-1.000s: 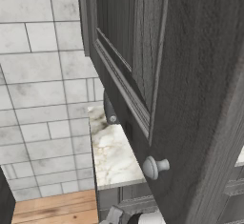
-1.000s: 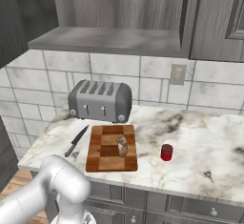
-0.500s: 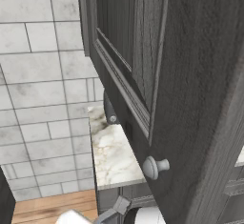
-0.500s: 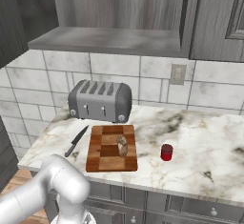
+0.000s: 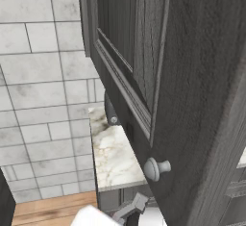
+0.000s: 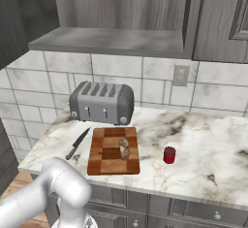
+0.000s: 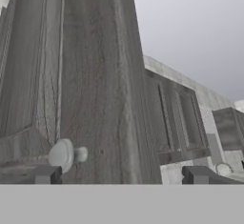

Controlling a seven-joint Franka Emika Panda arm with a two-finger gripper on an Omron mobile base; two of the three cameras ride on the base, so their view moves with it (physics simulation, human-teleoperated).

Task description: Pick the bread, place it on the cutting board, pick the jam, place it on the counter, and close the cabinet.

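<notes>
Since a second ago the white arm has crept a little further into the bottom of the left base view, while the bread, jam and door lie as they did. The claw (image 7: 122,175) stands wide open with nothing between its fingers, and in the hand view the cabinet door's round pale knob (image 7: 66,155) sits just above the left fingertip (image 7: 46,174).

The table (image 6: 208,144) is white-and-beige marbled stone with brownish veins, backed by a grey-white tiled wall (image 6: 155,81) that carries a socket plate (image 6: 180,75). Grey drawer fronts (image 6: 193,212) run beneath it, and a wooden floor (image 5: 48,210) shows lower left in the left base view.

The bread (image 6: 124,148) stands on the checkered cutting board (image 6: 106,159). The red jam jar (image 6: 169,154) sits on the stone just to the board's right, apart from it. A toaster (image 6: 101,102) stands behind the board and a black-handled knife (image 6: 77,143) lies to its left.

The cabinet (image 5: 182,76) door hangs open, covering much of the left base view, its knob (image 5: 156,168) low on it
</notes>
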